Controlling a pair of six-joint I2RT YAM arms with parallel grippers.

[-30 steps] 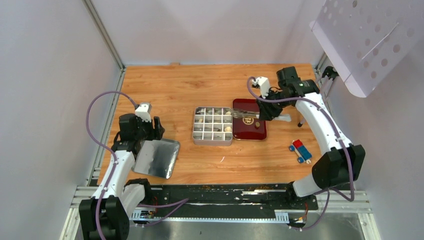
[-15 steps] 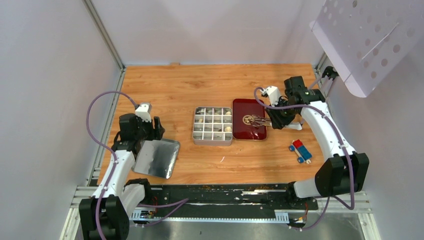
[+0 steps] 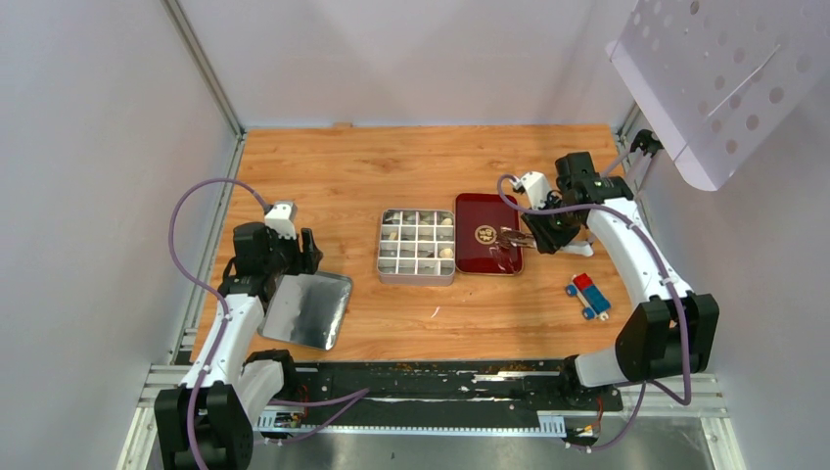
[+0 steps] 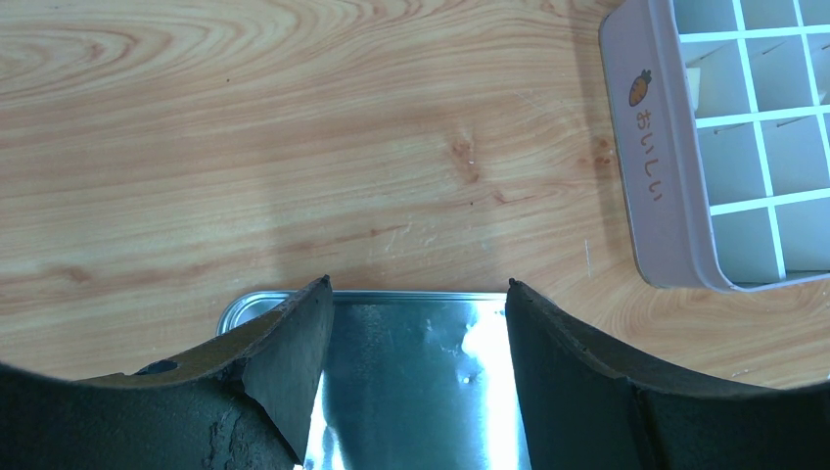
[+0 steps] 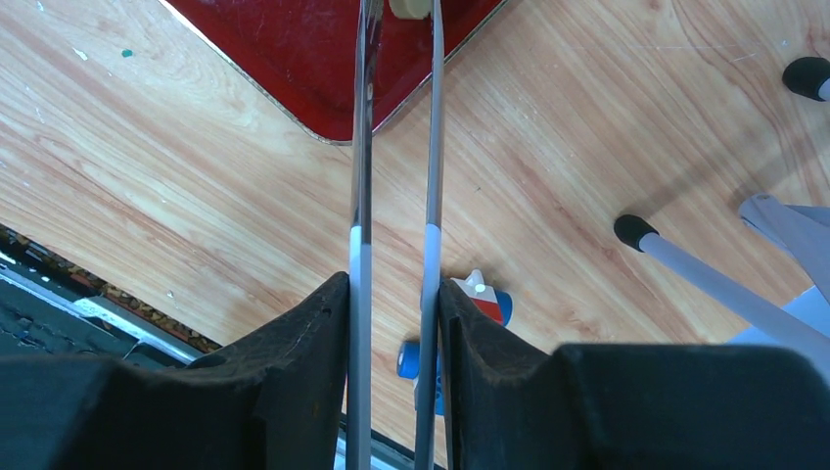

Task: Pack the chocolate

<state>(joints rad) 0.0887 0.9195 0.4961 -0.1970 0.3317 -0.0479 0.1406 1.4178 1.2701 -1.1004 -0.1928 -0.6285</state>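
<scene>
My right pincer [image 5: 393,289] clamps the metal tongs [image 5: 432,147]. A cream chocolate [image 5: 409,8] sits between their tips, over the red tray [image 5: 294,59].

In the right wrist view the tongs [image 5: 361,147] run off the top edge, tips unseen, and the cream chocolate piece [image 5: 409,8] between them is cropped there. The jaws cover part of the red-and-blue block [image 5: 486,305]. In the left wrist view the right edge crops the tin [image 4: 646,147]; jaws hide much of the silver tray [image 4: 411,392].
</scene>
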